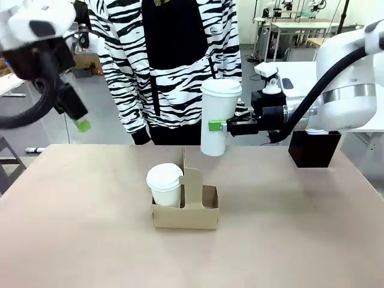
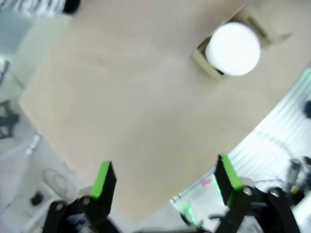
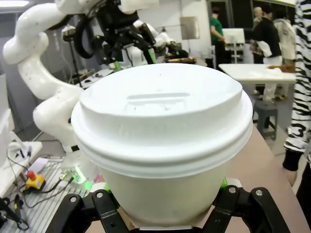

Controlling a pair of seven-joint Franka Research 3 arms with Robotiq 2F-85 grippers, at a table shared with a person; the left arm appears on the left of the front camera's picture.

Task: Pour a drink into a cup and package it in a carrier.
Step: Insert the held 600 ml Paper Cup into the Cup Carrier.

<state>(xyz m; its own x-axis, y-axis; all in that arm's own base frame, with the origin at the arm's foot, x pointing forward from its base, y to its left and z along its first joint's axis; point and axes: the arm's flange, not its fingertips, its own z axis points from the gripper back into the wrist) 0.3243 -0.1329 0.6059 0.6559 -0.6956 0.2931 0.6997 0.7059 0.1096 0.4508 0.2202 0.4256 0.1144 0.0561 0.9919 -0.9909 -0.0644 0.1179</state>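
The carrier (image 1: 183,217) is matt brown cardboard, the tall cup (image 1: 214,135) white paper under a smooth plastic lid (image 1: 221,88), the bench (image 1: 300,240) dull and smooth.

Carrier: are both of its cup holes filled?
No, the carrier holds one lidded cup in its left hole; the right hole is empty.

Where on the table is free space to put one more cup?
Free: the table left of the carrier, and between carrier and black box. Crowded: behind the carrier, where the right gripper holds a tall cup.
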